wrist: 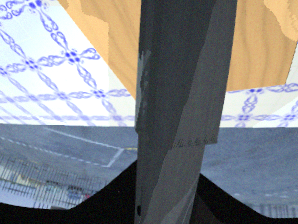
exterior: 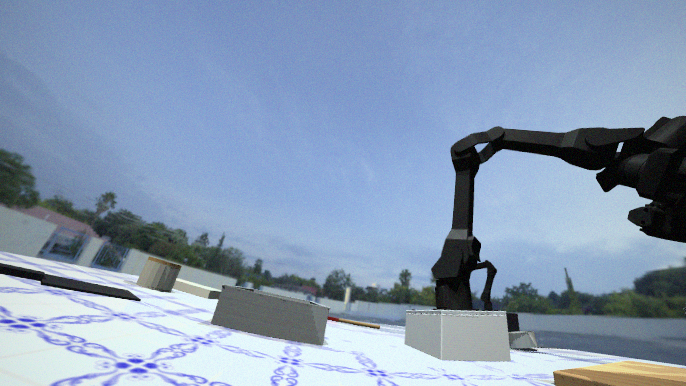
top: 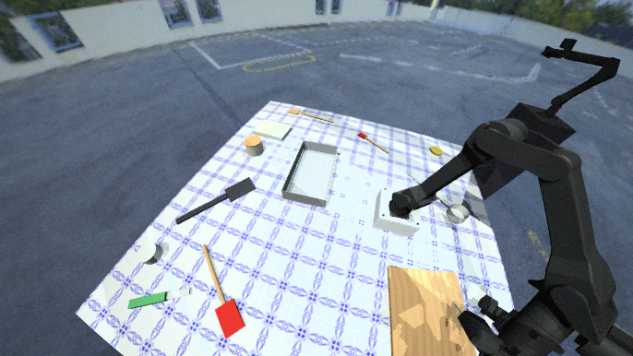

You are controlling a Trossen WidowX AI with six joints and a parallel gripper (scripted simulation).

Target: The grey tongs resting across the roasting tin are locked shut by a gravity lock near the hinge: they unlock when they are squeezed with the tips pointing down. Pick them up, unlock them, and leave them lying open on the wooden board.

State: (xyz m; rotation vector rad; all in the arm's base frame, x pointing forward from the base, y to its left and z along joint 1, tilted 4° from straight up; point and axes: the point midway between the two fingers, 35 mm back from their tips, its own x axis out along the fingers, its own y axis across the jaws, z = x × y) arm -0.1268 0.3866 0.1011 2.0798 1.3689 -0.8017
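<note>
Fingers of the gripper (wrist: pixel 169 192) hold the grey tongs (wrist: pixel 182 75), 1 long bar above the wooden board (top: pixel 422 306) (exterior: pixel 620 374) (wrist: pixel 262 50). No writing is readable.

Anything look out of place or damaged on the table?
Nothing stands out: the roasting tin sits upright, the wooden board lies flat, and I see no spill or breakage.

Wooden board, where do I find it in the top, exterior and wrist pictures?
Top: the wooden board is at the bottom, right of centre.
Exterior: bottom right corner, cut off.
Wrist: upper middle to right, partly hidden.
Shared landmark: the blue-patterned tablecloth.
</note>
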